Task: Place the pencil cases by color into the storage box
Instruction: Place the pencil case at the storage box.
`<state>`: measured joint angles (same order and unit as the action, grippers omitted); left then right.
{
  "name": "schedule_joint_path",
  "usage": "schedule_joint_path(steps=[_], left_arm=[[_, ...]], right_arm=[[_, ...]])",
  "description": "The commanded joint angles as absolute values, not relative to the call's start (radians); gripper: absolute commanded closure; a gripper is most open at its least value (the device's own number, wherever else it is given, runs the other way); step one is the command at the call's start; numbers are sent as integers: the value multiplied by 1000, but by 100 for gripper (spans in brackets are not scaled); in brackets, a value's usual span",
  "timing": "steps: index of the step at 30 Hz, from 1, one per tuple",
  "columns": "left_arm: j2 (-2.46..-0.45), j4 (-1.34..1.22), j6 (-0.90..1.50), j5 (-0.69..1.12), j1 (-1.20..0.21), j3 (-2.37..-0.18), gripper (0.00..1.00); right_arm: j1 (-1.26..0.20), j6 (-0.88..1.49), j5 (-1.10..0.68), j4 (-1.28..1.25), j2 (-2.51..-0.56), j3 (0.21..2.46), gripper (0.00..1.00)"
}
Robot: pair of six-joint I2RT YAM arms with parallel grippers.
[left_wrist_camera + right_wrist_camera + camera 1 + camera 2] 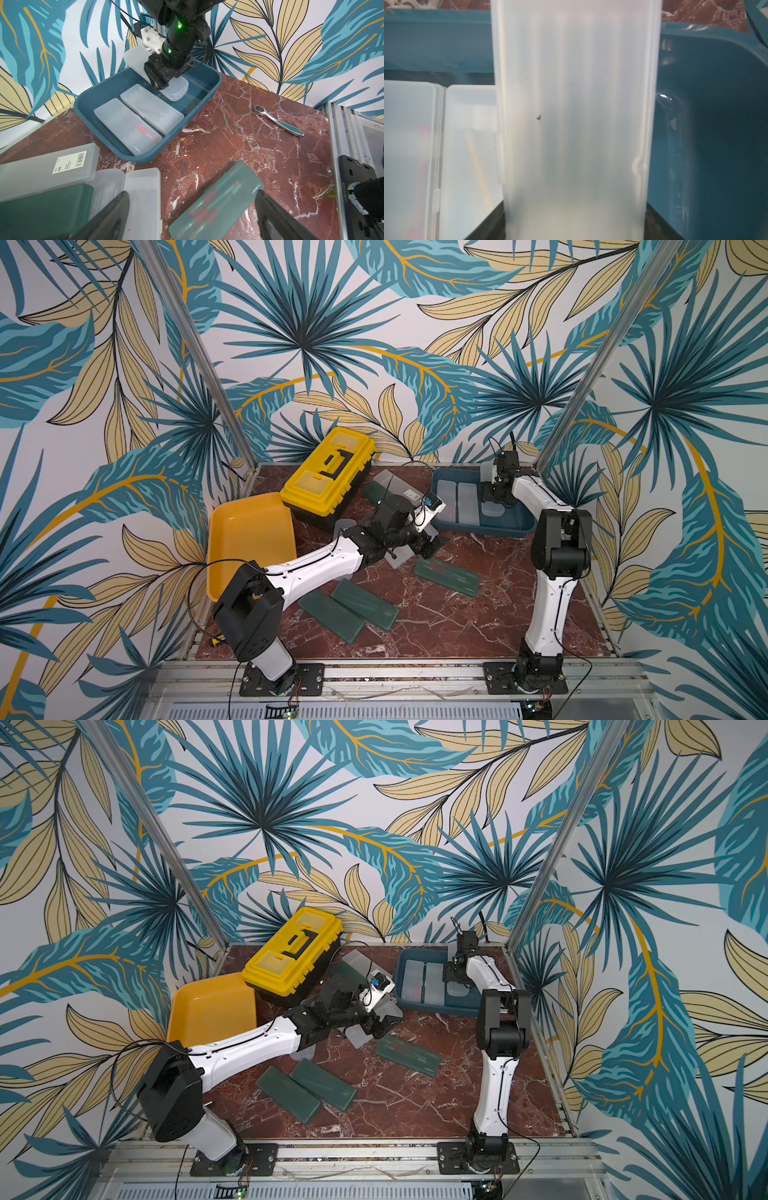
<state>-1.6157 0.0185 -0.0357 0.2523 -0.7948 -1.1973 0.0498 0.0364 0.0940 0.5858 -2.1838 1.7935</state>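
Note:
My right gripper (492, 499) (574, 220) is shut on a frosted white pencil case (575, 116) and holds it tilted over the right part of the blue storage box (528, 526) (143, 159). Two white cases (126, 126) (151, 108) lie flat side by side in that box. My left gripper (424, 545) (192, 193) hangs open and empty above the table, between a white case (143, 197) and a dark green case (218, 201) (448, 577). Two more green cases (365, 605) (331, 616) lie near the front.
An empty yellow bin (249, 543) stands at the left, with a closed yellow-and-black toolbox (328, 472) behind it. Another white case with a barcode label (47, 166) and a green one (43, 209) lie by the toolbox. A ratchet wrench (278, 122) lies right of the blue box.

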Motion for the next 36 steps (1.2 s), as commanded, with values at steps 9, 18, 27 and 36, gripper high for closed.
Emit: schedule_joint_path(steps=[9,18,27,36], left_arm=[[-1573,-2,-28,275,-792,-1175,6],[-1573,-2,-20,285,-792,-1177,6],[-1569,-2,-15,290,-792,-1175,6],[-1578,-2,-10,305,-792,-1188,6]], right_arm=[[54,-5,49,714,-2202,1758,26],[57,-15,23,763,-2214,1761,26],[66,-19,41,772,-2202,1731,26],[83,-2,27,768,-2185,1690,26]])
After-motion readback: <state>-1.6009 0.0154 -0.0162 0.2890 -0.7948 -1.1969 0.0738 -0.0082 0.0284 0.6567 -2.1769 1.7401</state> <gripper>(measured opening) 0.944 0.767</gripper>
